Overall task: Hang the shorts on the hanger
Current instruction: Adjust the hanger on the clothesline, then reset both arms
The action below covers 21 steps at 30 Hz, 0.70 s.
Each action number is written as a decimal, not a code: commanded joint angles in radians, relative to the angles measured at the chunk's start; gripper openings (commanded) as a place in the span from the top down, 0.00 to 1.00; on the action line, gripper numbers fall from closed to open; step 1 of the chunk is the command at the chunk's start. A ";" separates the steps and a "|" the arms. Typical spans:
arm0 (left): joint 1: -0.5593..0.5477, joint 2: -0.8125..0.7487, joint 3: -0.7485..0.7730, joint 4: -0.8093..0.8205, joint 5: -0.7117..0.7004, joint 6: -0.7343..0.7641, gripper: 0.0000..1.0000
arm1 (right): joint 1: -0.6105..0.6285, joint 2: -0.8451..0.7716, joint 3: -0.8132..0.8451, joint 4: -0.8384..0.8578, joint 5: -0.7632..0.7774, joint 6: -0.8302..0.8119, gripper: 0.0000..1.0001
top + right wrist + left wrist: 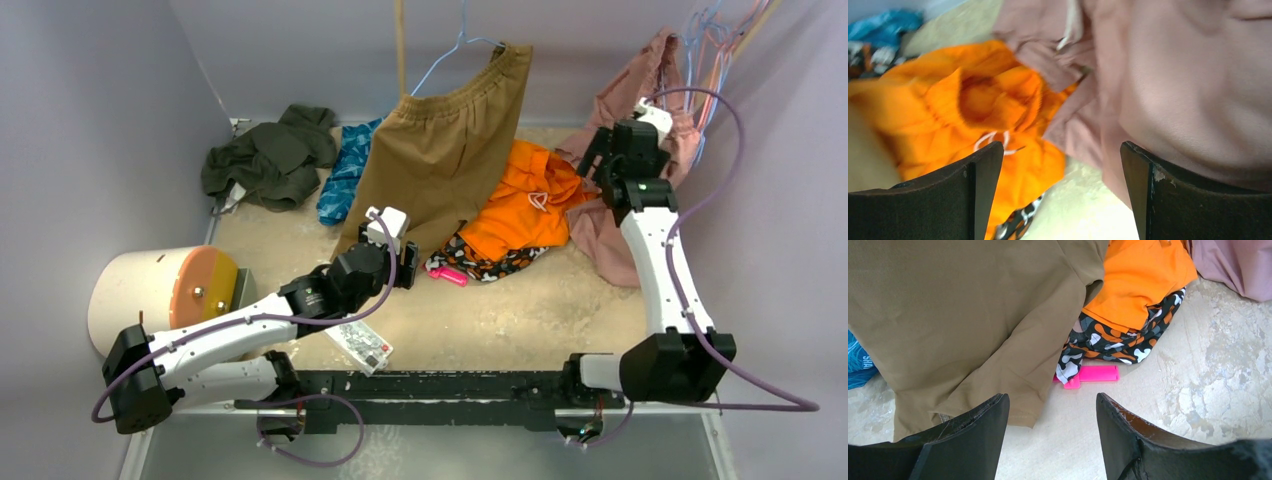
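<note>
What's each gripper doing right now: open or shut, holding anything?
Left gripper: open, empty, just off the hem of the brown shorts.
Right gripper: open, empty, right up beside the pink shorts.

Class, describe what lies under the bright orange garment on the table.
A black, white and orange patterned cloth sticks out from under the orange garment at its near edge. Whatever else lies beneath is covered by the fabric.

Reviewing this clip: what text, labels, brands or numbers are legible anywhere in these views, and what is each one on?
"SHA": white letters on the blue patterned fabric garment at the left edge of the left wrist view; the rest of the word is cut off.
Clear plastic packet with dark print, top view: too small to read.
Nothing else legible in any view.
</note>
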State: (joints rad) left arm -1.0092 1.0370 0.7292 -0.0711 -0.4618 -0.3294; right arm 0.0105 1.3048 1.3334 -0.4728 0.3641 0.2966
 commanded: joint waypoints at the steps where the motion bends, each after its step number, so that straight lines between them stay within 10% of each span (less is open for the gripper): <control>1: 0.002 -0.008 0.049 0.021 -0.016 0.006 0.37 | -0.078 -0.037 0.006 0.038 0.210 0.114 0.10; 13: 0.001 -0.023 0.055 0.015 -0.013 0.006 0.37 | -0.160 -0.093 0.009 0.105 -0.040 0.089 0.11; 21: 0.002 -0.004 0.072 -0.006 -0.045 0.001 0.36 | 0.182 -0.254 -0.077 0.190 -0.243 -0.062 0.01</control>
State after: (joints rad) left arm -1.0092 1.0355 0.7380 -0.0872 -0.4694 -0.3294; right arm 0.0326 1.1030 1.2743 -0.3607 0.1982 0.3168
